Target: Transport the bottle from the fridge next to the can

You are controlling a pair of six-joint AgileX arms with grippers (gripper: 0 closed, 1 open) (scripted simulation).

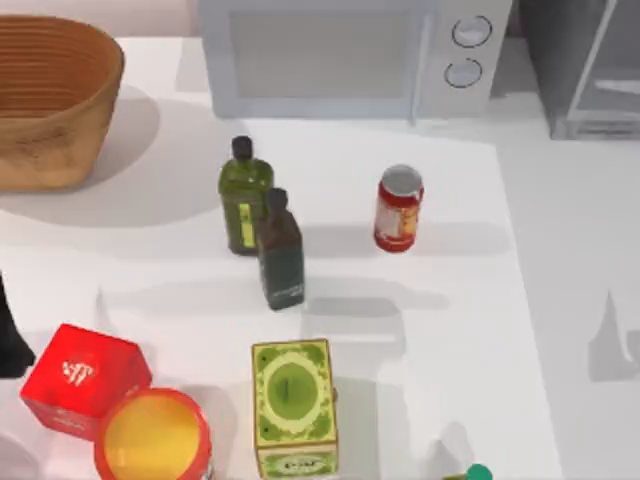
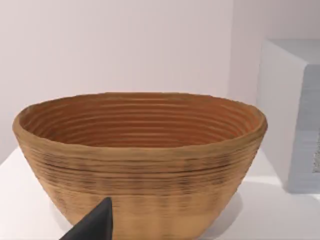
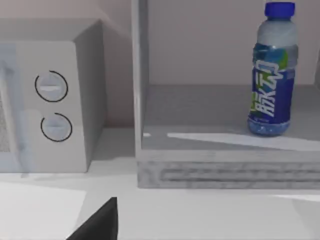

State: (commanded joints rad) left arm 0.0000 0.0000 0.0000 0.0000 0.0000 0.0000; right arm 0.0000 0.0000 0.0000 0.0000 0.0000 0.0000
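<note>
Bottle [image 3: 272, 70] upright on fridge [image 3: 220, 165] shelf. Right arm: approach level, grip below cap. Finger state cannot be told, both arms. Target: can [image 1: 399, 208].

Simulated kitchen counter, white microwave [image 1: 340, 55], grey fridge [image 1: 585, 70], wicker basket [image 1: 50, 100], bottled groceries

The bottle [image 3: 272, 75] carries large white characters running vertically on its blue label; they cannot be read. The can [image 1: 398, 209], the green carton [image 1: 292, 405] and the red box [image 1: 83, 380] bear markings too small to read.
</note>
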